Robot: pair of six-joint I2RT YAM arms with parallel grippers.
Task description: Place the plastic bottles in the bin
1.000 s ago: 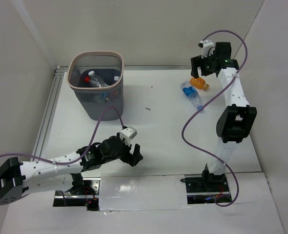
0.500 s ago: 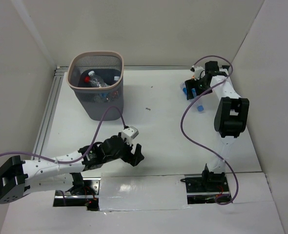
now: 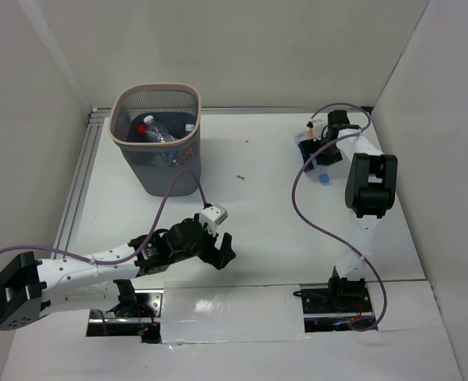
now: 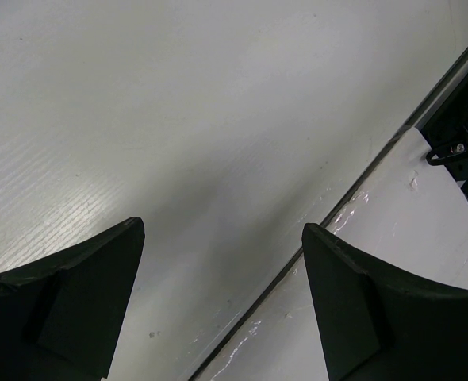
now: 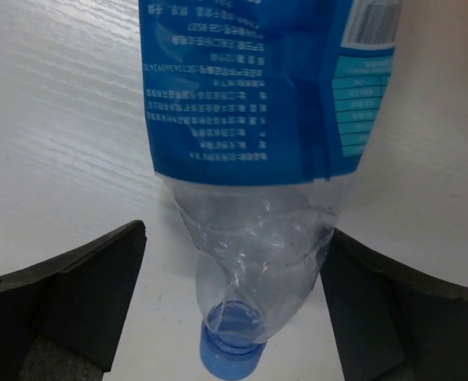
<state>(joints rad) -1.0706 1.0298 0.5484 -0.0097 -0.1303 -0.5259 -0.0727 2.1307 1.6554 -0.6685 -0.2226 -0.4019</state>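
Moved since a second ago: right gripper (image 5: 235,232), then raised near the back wall, now lowered over a bottle (image 5: 250,95) at the far right of the table (image 3: 258,206). Left gripper (image 3: 218,257) is almost unchanged.

Item 1, bottle: thin clear plastic, creased and dented at the shoulder, with a glossy blue printed label and a blue screw cap (image 5: 232,353). It lies flat on the tabletop. The right wrist view shows its neck between the two dark, blunt fingers, which are spread wide and not clamped on it. The overhead view shows the cap and parts of the body beside the arm.

Item 2, bin (image 3: 155,89): dark wire mesh with a pale rounded-square rim, standing at the far left. The overhead view alone shows it, with other bottles (image 3: 159,133) inside, one of them red-capped.

Item 3, left gripper: matt black wedge-shaped fingers, wide apart and holding nothing. It is low over the matt, faintly ribbed white surface near a glossy strip (image 4: 393,262) at the front edge.
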